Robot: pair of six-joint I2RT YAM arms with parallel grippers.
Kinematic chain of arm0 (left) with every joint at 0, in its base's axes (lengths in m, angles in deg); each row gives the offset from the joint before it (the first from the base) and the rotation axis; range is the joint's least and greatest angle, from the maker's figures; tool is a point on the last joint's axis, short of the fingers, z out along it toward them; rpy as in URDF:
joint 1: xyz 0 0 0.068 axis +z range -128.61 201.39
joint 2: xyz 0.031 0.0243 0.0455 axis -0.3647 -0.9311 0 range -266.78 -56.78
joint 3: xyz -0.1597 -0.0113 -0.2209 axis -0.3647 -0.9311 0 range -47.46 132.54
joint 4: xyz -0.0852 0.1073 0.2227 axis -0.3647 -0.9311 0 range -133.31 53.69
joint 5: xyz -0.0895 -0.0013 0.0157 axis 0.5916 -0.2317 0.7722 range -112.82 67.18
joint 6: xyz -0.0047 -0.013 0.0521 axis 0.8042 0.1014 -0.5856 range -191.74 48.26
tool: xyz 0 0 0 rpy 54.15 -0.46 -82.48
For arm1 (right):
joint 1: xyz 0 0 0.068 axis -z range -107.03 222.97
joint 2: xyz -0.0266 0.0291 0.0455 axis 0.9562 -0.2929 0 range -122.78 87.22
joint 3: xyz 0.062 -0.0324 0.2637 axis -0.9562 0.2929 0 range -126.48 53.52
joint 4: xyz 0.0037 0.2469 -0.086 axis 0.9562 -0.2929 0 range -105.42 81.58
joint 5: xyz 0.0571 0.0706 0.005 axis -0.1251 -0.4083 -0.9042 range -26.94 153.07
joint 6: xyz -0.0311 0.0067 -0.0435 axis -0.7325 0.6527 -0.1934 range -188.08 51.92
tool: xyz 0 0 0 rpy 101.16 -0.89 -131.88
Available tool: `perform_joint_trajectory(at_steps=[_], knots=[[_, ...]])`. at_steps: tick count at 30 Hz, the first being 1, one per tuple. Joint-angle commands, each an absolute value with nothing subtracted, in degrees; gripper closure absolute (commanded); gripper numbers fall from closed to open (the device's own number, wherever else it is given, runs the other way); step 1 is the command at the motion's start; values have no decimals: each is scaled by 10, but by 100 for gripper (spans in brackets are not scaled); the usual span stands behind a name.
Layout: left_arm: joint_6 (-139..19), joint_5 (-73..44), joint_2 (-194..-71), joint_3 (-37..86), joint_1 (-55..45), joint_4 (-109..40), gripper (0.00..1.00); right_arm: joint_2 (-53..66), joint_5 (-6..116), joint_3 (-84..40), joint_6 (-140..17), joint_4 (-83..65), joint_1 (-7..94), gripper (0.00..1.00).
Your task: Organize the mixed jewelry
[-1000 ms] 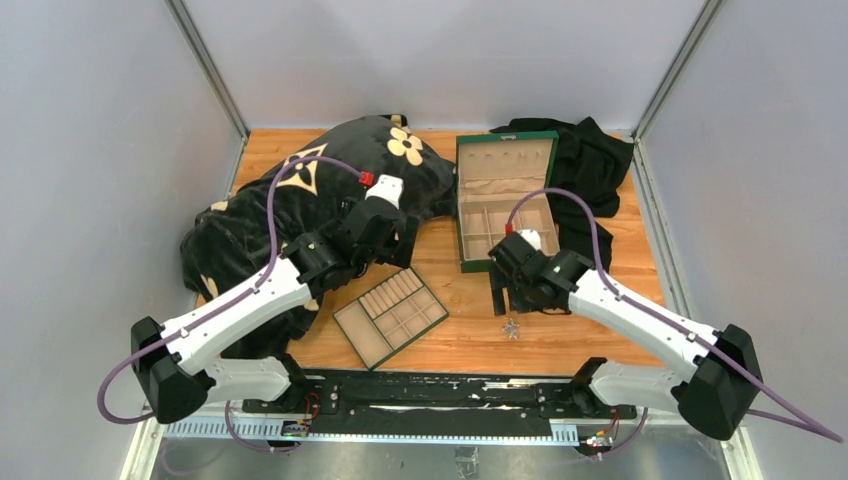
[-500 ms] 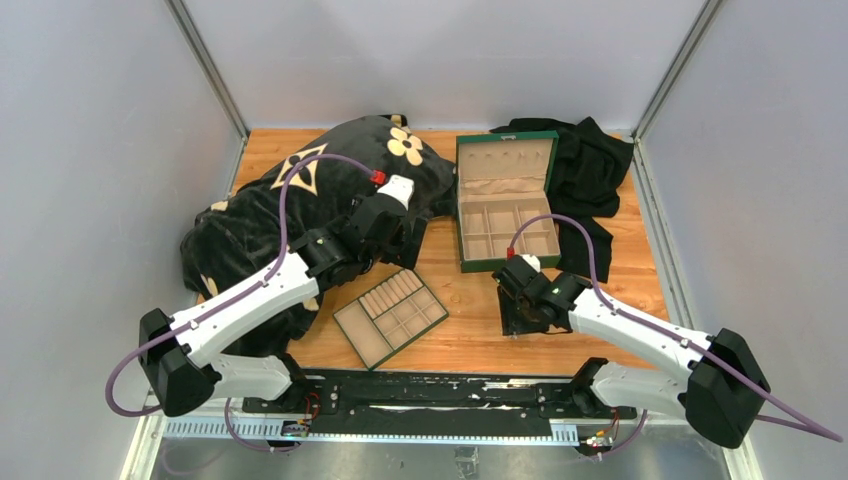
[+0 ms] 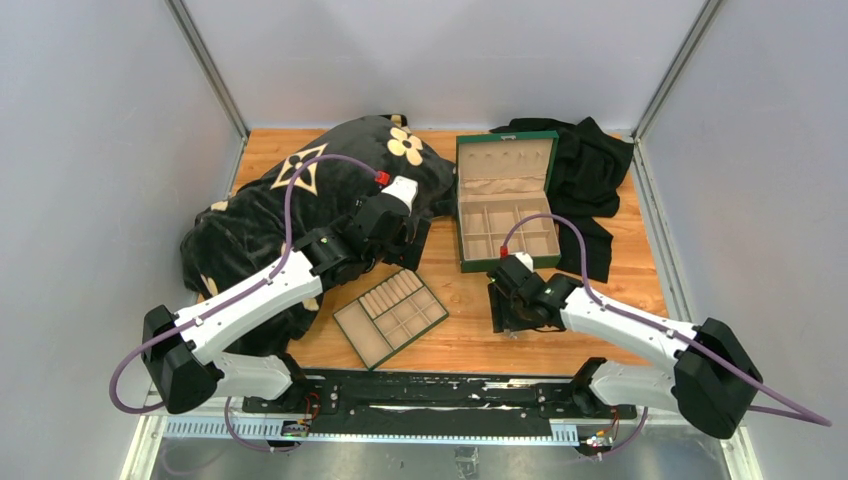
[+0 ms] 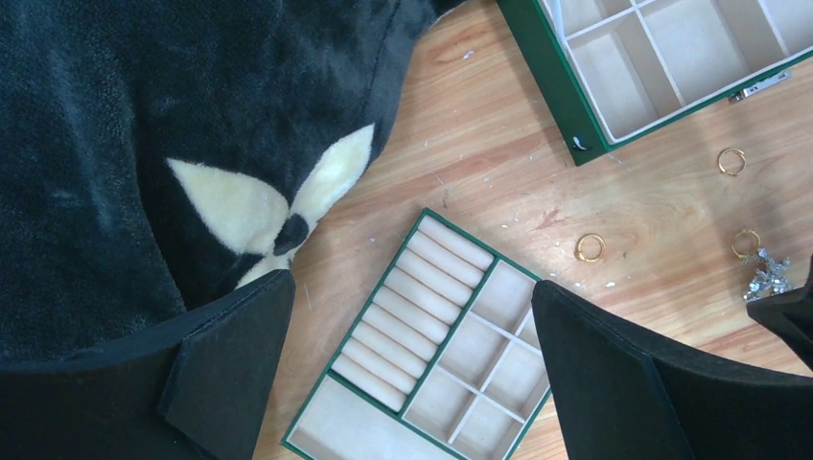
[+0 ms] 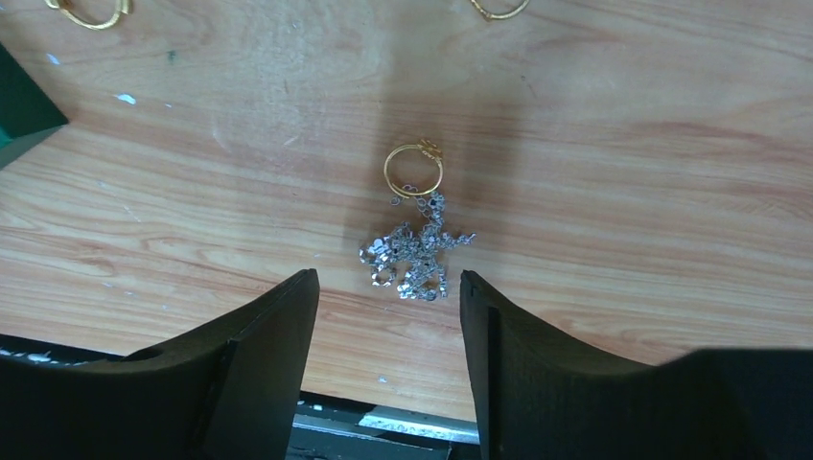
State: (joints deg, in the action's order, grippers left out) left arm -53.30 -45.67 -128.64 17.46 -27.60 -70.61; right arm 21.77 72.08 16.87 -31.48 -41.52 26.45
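Observation:
A silvery sparkly cluster (image 5: pixel 414 257) lies on the wooden table, with a thin gold ring (image 5: pixel 414 171) touching its far side. My right gripper (image 5: pixel 388 286) is open, low over the table, and its fingertips straddle the near edge of the cluster. In the top view the right gripper (image 3: pixel 512 318) covers most of these pieces. The left wrist view shows the cluster (image 4: pixel 767 271) and three gold rings (image 4: pixel 590 247), (image 4: pixel 731 161), (image 4: pixel 746 242) loose on the wood. My left gripper (image 4: pixel 412 287) is open and empty above the flat green tray (image 4: pixel 331 422).
The green box (image 3: pixel 505 172) stands open at the back, right of centre, and the tray (image 3: pixel 352 343) lies near the front. A black plush blanket (image 3: pixel 290 200) with cream patterns covers the left. A black cloth (image 3: pixel 595 170) lies back right. The table's front edge (image 5: pixel 383 412) is just behind the right fingers.
My right gripper has moved left and toward the front edge, coming down over the silvery cluster. My left gripper has shifted slightly right, over the tray.

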Motion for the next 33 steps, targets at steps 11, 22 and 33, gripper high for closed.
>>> perform_joint_trajectory(at_steps=[11, 22, 33], knots=[[-527, -447, -1288, 174, -280, -697, 0, 188, 737, 210, -324, -378, 256, 53], [-522, -444, -1289, 171, -280, -697, 0, 150, 754, 205, -342, -365, 256, 62], [-518, -439, -1292, 172, -280, -698, 0, 210, 766, 200, -341, -419, 256, 87]])
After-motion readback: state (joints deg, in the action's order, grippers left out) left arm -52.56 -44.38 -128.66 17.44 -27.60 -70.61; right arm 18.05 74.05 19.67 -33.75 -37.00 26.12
